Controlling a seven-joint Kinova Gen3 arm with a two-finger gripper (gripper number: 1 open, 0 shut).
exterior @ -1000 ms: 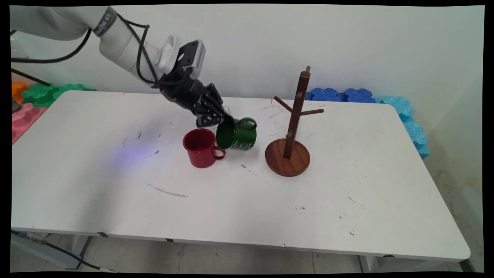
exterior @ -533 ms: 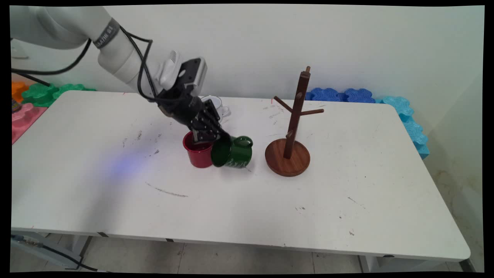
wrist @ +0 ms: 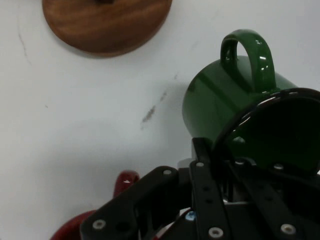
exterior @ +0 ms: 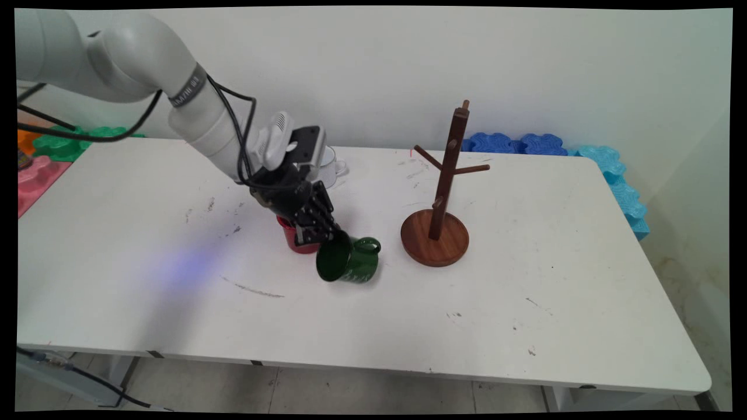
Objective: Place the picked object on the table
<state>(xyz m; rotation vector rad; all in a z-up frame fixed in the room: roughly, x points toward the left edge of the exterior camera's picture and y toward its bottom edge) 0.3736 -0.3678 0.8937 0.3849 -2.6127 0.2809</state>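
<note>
We read this as a carry step, the gripper (exterior: 334,238) clenched on the rim of the green mug (exterior: 349,260), tipped on its side low over mid-table (exterior: 525,280), red mug (exterior: 296,238) just behind, wooden mug tree (exterior: 436,230) just right of mid-table.

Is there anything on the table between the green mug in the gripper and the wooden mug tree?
Nothing visible. The gripper holds the green mug by its rim, tilted on its side. The stretch of table between it and the mug tree's round base is bare. The red mug sits on the other side, behind the gripper.
</note>
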